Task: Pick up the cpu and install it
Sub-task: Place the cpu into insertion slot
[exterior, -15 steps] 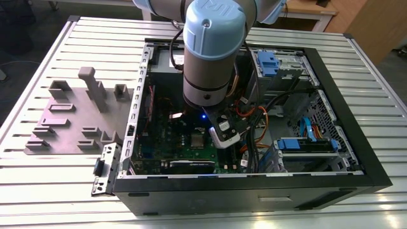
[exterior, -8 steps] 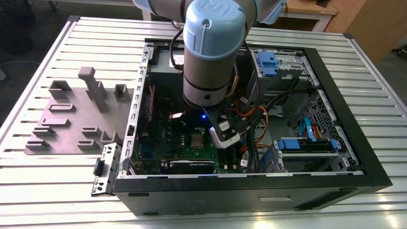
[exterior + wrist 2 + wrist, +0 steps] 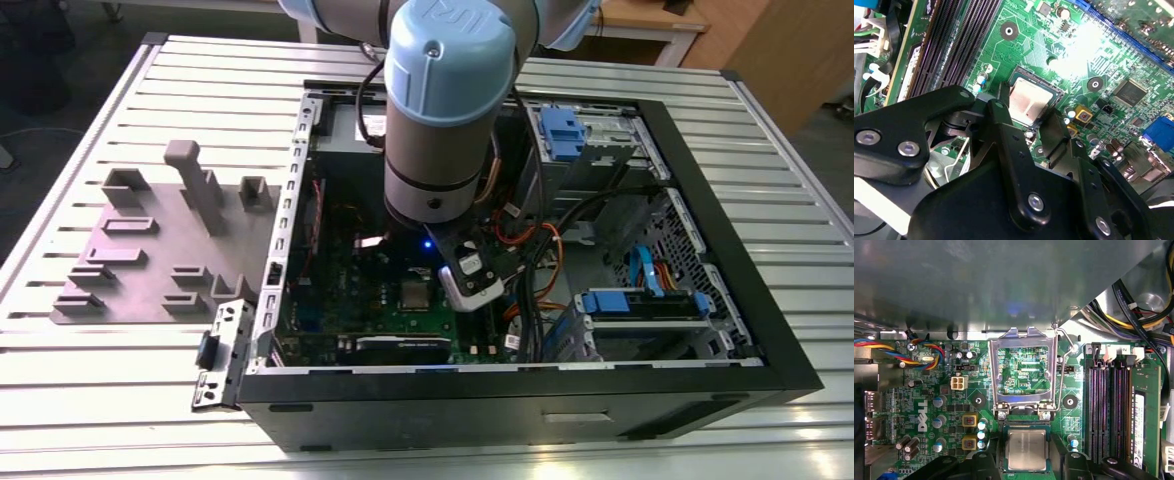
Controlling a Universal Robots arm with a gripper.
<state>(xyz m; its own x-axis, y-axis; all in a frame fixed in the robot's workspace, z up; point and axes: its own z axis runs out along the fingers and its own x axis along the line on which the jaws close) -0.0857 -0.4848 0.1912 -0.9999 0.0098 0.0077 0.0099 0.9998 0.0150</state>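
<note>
Found cpu (image 3: pixel 1026 450) seated flat in socket on green motherboard (image 3: pixel 954 405), silvery top up. Noted hinged metal frame (image 3: pixel 1026 371) swung open, away from socket, wire lever (image 3: pixel 1063 337) alongside. Recorded gripper (image 3: pixel 1029 462) spread: black fingers (image 3: pixel 999 112) flanking cpu, one each side, apart from chip. Memory slots (image 3: pixel 1109 410) near socket. In exterior view, located cpu (image 3: pixel 416 294) at 6 o'clock of arm (image 3: pixel 447 100), inside computer case (image 3: pixel 467 425). Logged grey fixture plate (image 3: pixel 147 250) at 9 o'clock of case, on slatted table (image 3: pixel 80 400).

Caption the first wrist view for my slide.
Small silvery square cpu in its dark socket, open black gripper astride it.
</note>
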